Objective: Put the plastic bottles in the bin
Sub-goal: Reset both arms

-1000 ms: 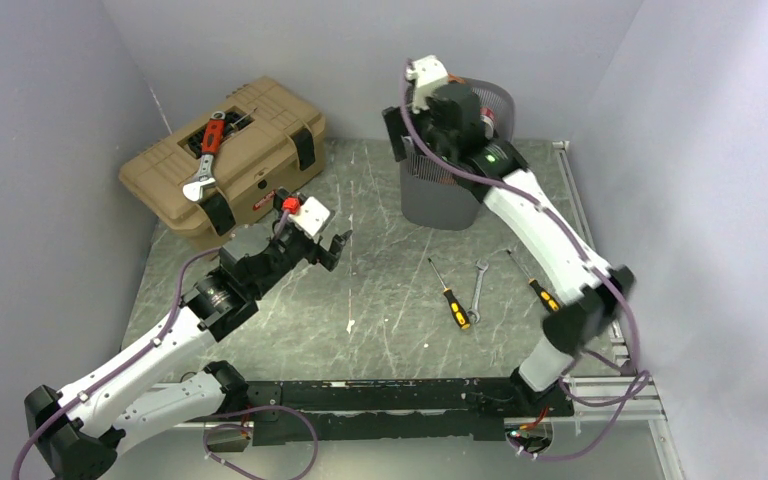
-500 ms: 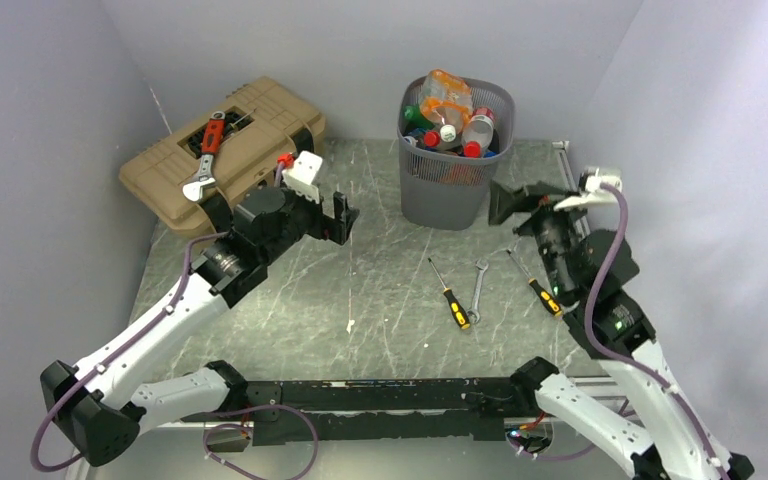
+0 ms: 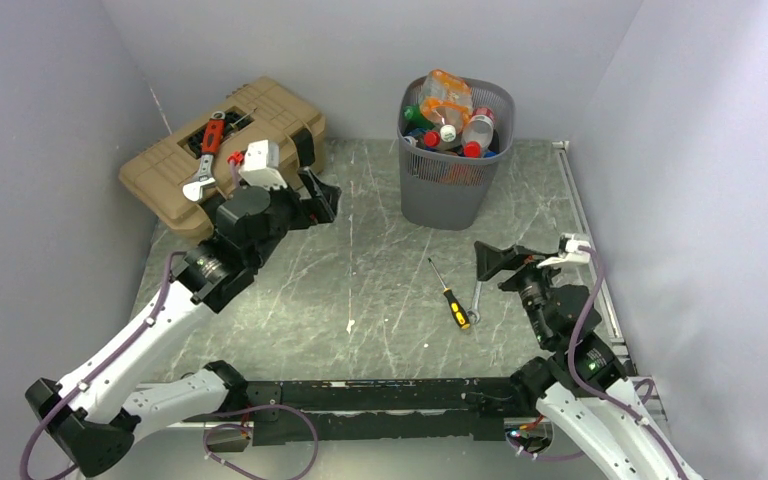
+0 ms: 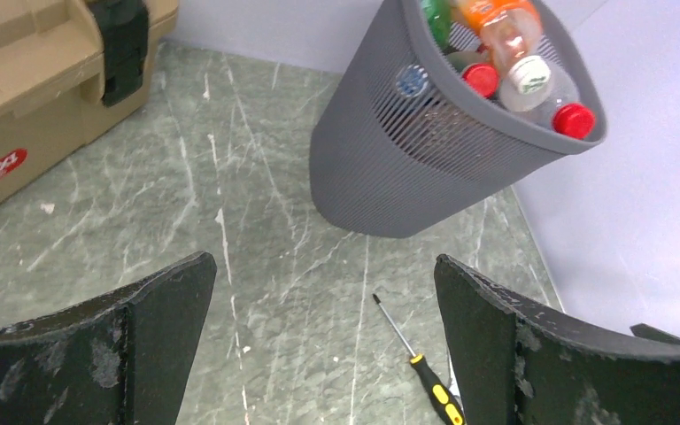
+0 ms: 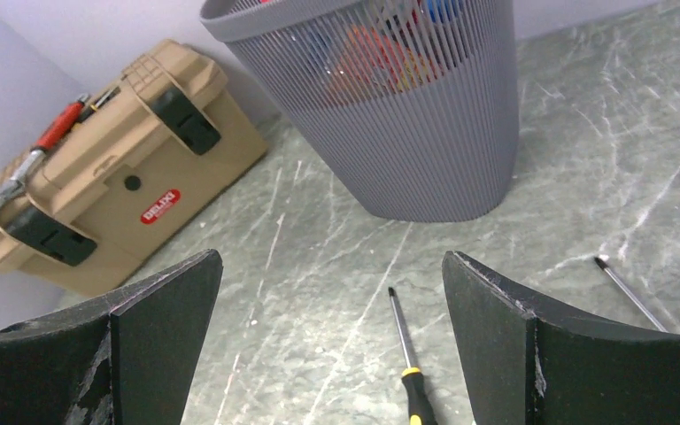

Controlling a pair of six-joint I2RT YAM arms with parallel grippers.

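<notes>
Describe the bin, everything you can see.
The bin is a grey mesh wastebasket with a rounded-square rim and walls tapering downward. It stands upright on the table, at the back right. Plastic bottles fill it to above the rim, with red and white caps showing. From outside, only the table touches it.

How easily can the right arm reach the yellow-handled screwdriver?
Probably easily: the screwdriver lies flat on the table right ahead of the open right tool, with nothing between them.
</notes>
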